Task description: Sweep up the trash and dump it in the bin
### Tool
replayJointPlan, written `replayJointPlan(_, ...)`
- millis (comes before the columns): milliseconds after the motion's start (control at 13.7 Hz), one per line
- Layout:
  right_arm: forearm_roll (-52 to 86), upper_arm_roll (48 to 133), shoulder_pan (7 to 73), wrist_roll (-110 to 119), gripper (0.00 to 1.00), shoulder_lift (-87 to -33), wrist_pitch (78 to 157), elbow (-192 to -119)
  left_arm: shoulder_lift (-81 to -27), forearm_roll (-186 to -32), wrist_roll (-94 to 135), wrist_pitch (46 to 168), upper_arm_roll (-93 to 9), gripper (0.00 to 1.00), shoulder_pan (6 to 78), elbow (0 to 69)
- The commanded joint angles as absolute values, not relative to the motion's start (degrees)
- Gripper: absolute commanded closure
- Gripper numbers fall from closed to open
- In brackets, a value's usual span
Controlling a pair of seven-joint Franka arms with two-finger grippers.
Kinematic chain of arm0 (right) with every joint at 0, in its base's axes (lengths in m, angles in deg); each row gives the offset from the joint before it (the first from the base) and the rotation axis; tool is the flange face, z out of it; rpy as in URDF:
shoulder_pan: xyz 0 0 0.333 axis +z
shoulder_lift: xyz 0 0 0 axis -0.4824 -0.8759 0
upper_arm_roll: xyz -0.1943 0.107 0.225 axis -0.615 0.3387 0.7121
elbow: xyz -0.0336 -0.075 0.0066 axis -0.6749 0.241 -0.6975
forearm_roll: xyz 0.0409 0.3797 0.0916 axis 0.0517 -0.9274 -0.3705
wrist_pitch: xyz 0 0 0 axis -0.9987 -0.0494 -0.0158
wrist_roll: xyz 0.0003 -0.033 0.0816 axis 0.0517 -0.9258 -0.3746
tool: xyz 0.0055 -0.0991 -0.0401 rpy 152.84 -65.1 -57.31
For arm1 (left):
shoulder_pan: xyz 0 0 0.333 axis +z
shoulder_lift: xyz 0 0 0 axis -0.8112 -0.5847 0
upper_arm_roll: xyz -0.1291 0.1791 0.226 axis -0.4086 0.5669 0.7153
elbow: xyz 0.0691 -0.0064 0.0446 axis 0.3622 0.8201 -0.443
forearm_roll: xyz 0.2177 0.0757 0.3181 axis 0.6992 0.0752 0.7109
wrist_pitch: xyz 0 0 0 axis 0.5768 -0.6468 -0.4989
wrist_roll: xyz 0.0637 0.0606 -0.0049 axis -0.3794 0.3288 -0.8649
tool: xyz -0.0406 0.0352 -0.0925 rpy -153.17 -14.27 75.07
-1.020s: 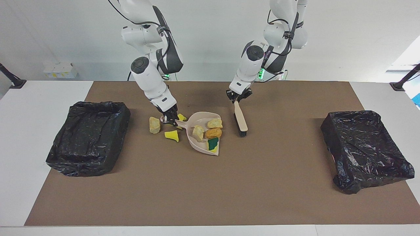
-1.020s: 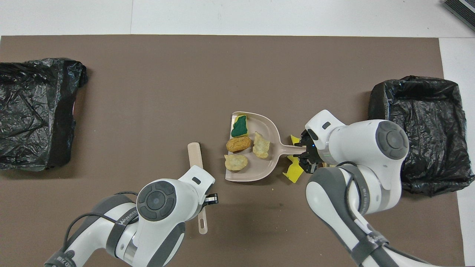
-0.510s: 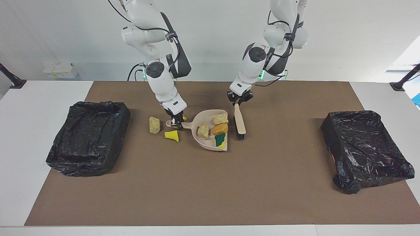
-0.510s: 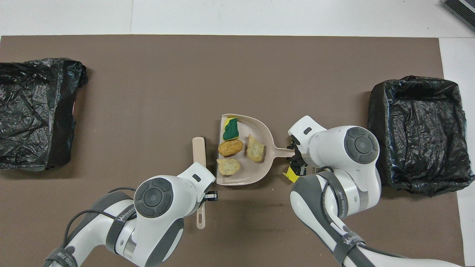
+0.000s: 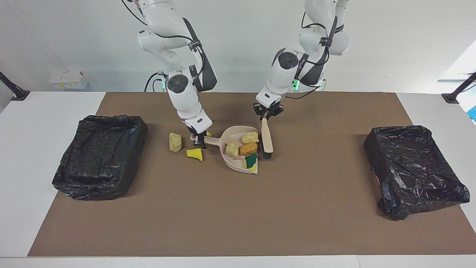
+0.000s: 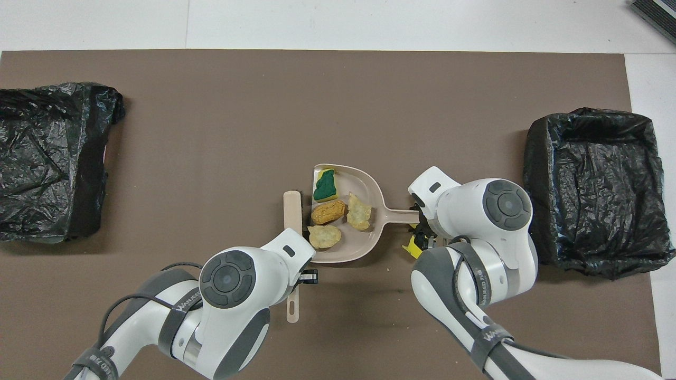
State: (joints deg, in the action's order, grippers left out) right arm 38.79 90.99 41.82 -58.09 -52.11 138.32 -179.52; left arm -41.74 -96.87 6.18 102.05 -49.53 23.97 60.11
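We see four scraps in the dustpan (image 5: 238, 149) and three beside its handle, bins unfilled; left gripper (image 5: 265, 116) is clamped on the brush (image 5: 266, 139) beside the pan, right gripper (image 5: 200, 140) at the handle, grip unclear.

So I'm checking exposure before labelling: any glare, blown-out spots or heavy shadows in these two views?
Facing view: a blown-out bright patch at the frame's edge above the bin liner at the left arm's end; the liner's wrinkles glint. Overhead view: the arms cast a soft shadow on the brown mat near the dustpan; both liners show small highlights; no strong glare.
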Motion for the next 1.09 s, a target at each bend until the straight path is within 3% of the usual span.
replayJointPlan(0, 40.3, 91.1, 41.5, -56.8, 0.5, -52.1, 137.5, -178.9, -42.0, -97.2, 6.9, 101.9, -49.1, 1.0, 23.5, 59.4)
replayJointPlan(291, 40.7, 91.0, 40.9, -56.7, 0.53, -51.7, 130.5, -175.7, -41.9, -97.2, 6.1, 100.6, -49.0, 1.0, 23.5, 59.3)
replayJointPlan(364, 40.7, 91.0, 40.9, -56.8, 0.63, -51.6, 130.5, -175.7, -41.9, -97.2, 6.0, 100.5, -49.0, 1.0, 23.3, 59.3)
replayJointPlan(437, 41.0, 91.0, 40.8, -56.8, 0.85, -51.5, 130.4, -175.8, -41.9, -97.2, 5.8, 100.5, -49.0, 1.0, 23.3, 59.3)
replayJointPlan(510, 41.0, 91.0, 40.8, -57.4, 1.0, -51.5, 130.4, -175.8, -41.9, -97.2, 5.8, 100.4, -49.0, 1.0, 23.3, 59.3)
replayJointPlan(1020, 40.3, 91.1, 34.8, -63.2, 1.0, -47.7, 124.8, -174.6, -42.0, -97.2, 5.6, 99.1, -49.0, 1.0, 23.3, 58.7)
